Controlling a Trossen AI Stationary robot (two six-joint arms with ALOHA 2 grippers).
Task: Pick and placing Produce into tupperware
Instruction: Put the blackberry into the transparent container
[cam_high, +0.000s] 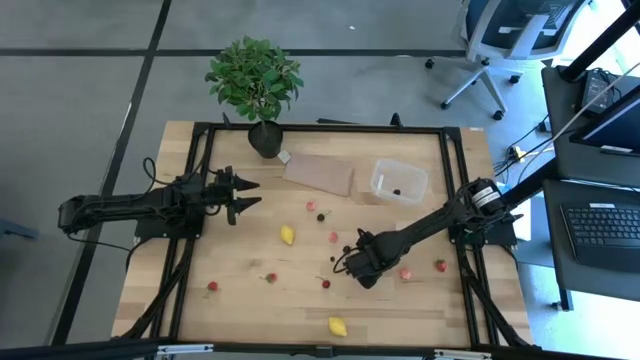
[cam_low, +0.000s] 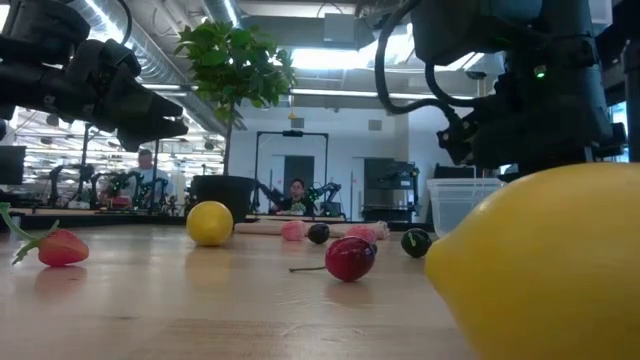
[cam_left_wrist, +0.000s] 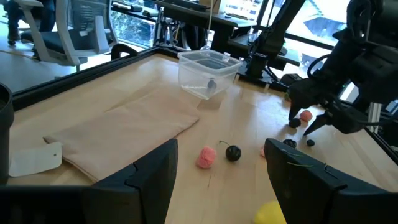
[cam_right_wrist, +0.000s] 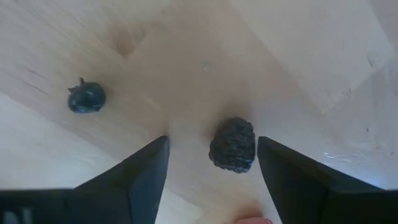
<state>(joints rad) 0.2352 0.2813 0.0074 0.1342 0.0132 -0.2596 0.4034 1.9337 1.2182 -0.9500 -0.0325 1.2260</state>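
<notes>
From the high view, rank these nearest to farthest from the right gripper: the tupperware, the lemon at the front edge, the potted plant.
1. Lemon, at the table's front edge, just ahead of the right gripper.
2. Tupperware, toward the back on the right side.
3. Potted plant, at the back edge, farthest.

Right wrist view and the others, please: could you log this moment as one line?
right gripper: open, straddling blackberry on table | left gripper: open, waiting near cardboard sheet | tupperware: one dark piece inside

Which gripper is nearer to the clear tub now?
The right. The right gripper is low over the table, in front of the clear tub and slightly left. The left gripper waits open, far across the table beyond the brown sheet.
</notes>
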